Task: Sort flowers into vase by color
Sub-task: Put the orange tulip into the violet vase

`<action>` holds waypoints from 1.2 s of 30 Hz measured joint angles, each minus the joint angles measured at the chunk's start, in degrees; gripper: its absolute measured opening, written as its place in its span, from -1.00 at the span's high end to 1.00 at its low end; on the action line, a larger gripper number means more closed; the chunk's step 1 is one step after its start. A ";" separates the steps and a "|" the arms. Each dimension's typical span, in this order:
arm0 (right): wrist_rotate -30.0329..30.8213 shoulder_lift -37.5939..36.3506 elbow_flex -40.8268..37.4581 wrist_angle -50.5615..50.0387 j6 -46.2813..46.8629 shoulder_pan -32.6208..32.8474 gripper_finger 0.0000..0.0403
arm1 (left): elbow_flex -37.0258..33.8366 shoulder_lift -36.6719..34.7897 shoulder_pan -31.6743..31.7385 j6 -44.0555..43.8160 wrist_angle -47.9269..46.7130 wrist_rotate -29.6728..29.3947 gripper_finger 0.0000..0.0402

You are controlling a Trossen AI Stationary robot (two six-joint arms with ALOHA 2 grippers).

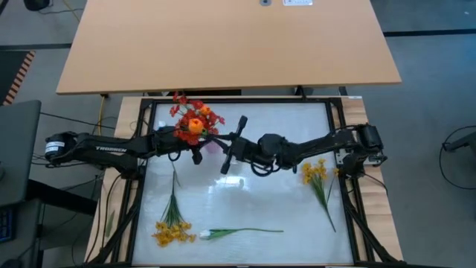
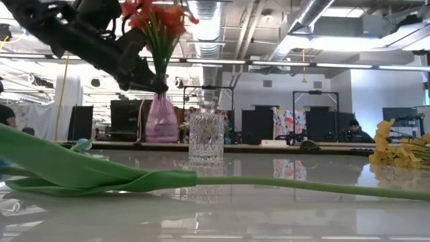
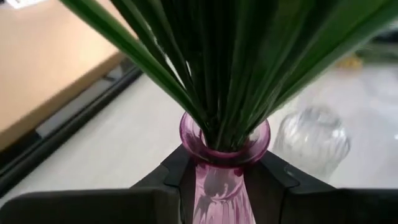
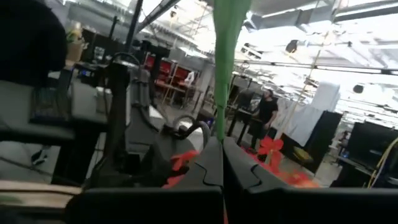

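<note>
A pink glass vase (image 3: 219, 186) holds a bunch of red and orange flowers (image 1: 193, 119) on green stems (image 3: 224, 81). My left gripper (image 1: 192, 145) is shut on the vase at the far middle of the table. My right gripper (image 1: 218, 143) comes in from the right, just beside the bunch, shut on one green flower stem (image 4: 222, 68). That stem's head is out of view. A clear cut-glass vase (image 2: 206, 138) stands next to the pink one. Lying on the table are a white tulip (image 1: 204, 234) and two yellow bunches (image 1: 172, 232) (image 1: 314, 173). My left gripper pinches the pink vase's narrow neck (image 3: 217, 177), just below the flared lip, with one finger (image 3: 177, 177) on each side. The fingers come in nearly level from the table's left. The vase stands upright; in the low view its base (image 2: 161, 138) hangs just above the table. My right gripper pinches the green stem (image 4: 221, 127) between its two shut fingertips. The stem runs straight on past the fingertips and out of the wrist view. Which flower it belongs to does not show.
A black frame (image 1: 141, 149) borders the glossy white work surface. A wooden table (image 1: 223, 37) stands behind it. The white tulip's stem (image 2: 302, 185) lies along the near edge. People and equipment show in the room beyond.
</note>
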 joint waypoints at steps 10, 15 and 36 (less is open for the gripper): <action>-0.17 -4.04 0.00 -6.90 -0.14 1.98 0.92 | -4.86 1.00 1.13 -3.34 3.18 -1.27 0.50; -0.19 -3.96 -0.02 -6.76 -0.17 2.33 0.92 | -4.86 0.98 0.98 -3.19 3.07 -0.74 0.41; -4.30 -9.51 -0.02 -15.27 9.90 -2.01 0.92 | 2.50 -14.90 0.88 -6.78 -33.28 3.87 -0.13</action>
